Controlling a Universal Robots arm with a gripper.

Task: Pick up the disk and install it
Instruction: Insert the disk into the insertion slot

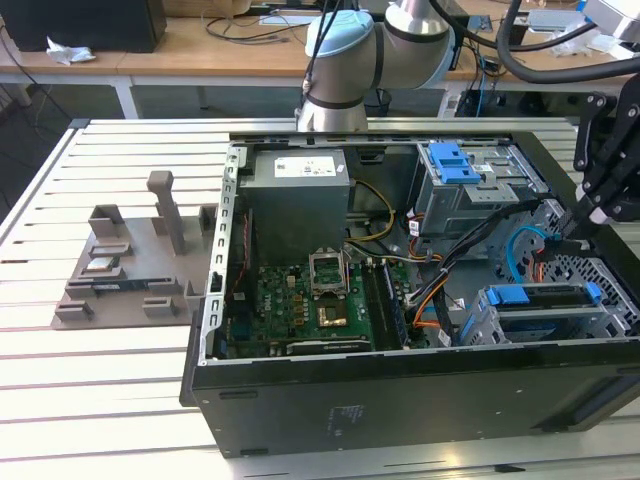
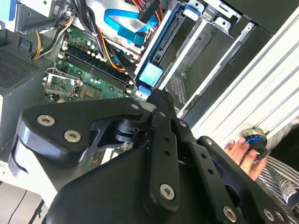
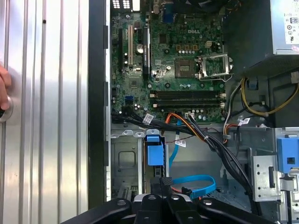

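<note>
the disk [image 1: 540,296] looks stiff, dense and shock-shy, so i'd hold its blue rail edges; my gripper [image 3: 163,184] sits close by it, jaws shut.

Above the motherboard [image 1: 310,300] I have open, low ground. Cables [image 3: 163,123] cross between it and the drive cage [image 1: 487,325], crowding my gripper [image 3: 163,185] beside the disk [image 1: 540,297] seated there. The power supply [image 1: 298,195] stands tall in a corner of the case [image 1: 400,385]. Outside, the table [image 1: 100,390] lies bare along its edge nearest the exterior camera.
</note>
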